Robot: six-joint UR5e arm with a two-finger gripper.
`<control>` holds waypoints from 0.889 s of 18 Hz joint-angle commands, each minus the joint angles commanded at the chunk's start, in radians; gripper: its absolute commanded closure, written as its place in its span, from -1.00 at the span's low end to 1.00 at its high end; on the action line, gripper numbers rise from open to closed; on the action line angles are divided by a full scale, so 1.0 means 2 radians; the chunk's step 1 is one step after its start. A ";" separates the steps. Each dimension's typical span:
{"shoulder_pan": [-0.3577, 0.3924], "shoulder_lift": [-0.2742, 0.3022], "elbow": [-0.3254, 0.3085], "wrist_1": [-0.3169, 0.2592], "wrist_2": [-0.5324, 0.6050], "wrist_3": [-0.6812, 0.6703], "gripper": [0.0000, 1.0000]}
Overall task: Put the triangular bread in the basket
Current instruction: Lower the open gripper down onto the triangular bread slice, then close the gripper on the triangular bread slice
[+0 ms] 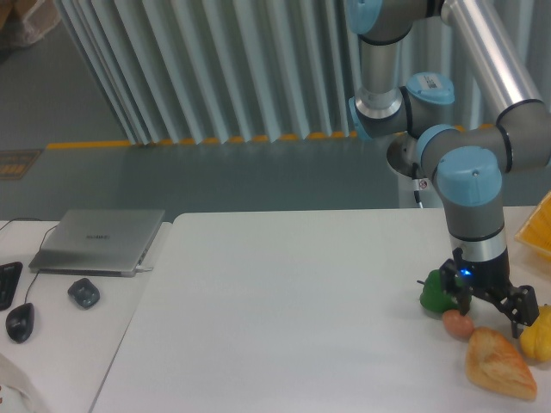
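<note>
At far left a laptop (96,240) and mouse (83,292) sit, while at lower right the gripper (492,311) hangs with fingers spread and empty well above the triangular bread (498,364), the basket (537,226) clipped by the right edge.
</note>
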 joint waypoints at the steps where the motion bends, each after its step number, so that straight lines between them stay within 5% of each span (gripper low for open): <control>1: -0.001 -0.004 -0.001 0.010 0.002 -0.047 -1.00; 9: -0.002 -0.040 -0.011 0.028 0.048 -0.113 -1.00; 16: -0.002 -0.041 -0.015 0.029 0.048 -0.111 -1.00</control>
